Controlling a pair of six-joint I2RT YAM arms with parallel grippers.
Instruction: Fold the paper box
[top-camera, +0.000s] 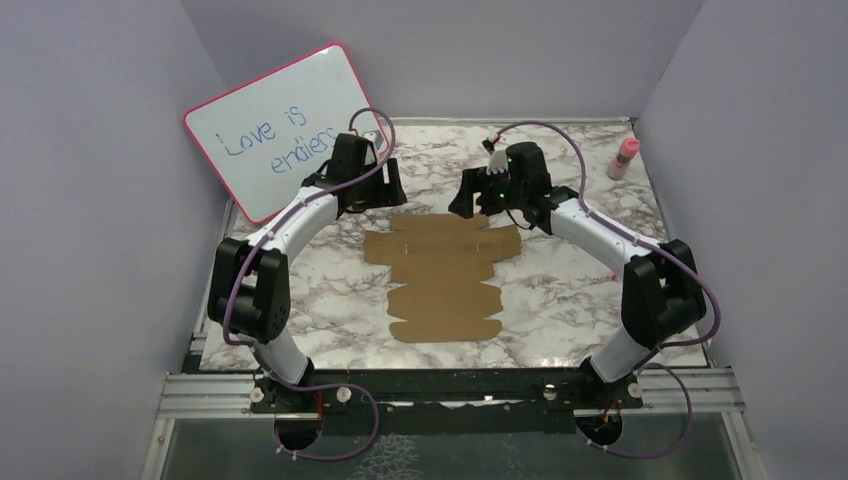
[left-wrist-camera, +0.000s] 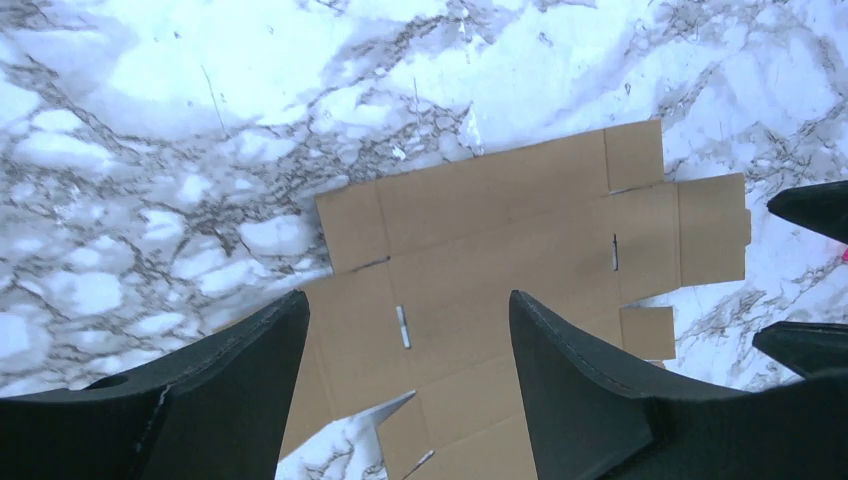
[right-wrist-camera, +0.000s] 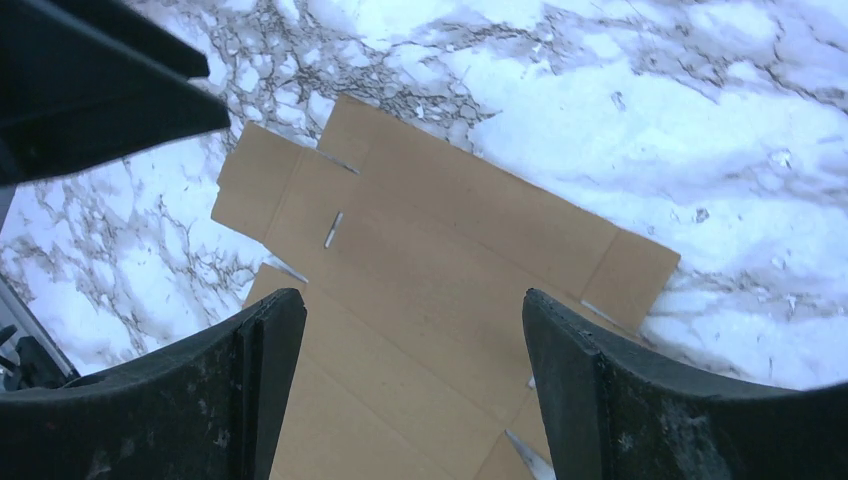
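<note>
Marble table (top-camera: 340, 310) starts just above the arm bases at the bottom of the top view. On it, in the middle of the frame, the box (top-camera: 443, 275) lies flat and unfolded, a brown sheet with its narrower wavy-edged end toward the bottom and its wider, flapped end toward the top.

At that upper end I have both grippers. The left gripper (top-camera: 388, 186) sits just off the sheet's upper left corner. In its wrist view the left gripper (left-wrist-camera: 407, 300) has its jaws spread wide with nothing between them, the box (left-wrist-camera: 500, 240) showing through the gap. The right gripper (top-camera: 466, 200) sits over the upper edge, right of centre. Its own view shows the right gripper (right-wrist-camera: 412, 295) equally wide apart and empty, the box (right-wrist-camera: 430, 260) below. Neither touches the cardboard.

Beyond them, a whiteboard (top-camera: 275, 130) with blue handwriting leans at the upper left, and a pink bottle (top-camera: 624, 158) stands at the upper right.
</note>
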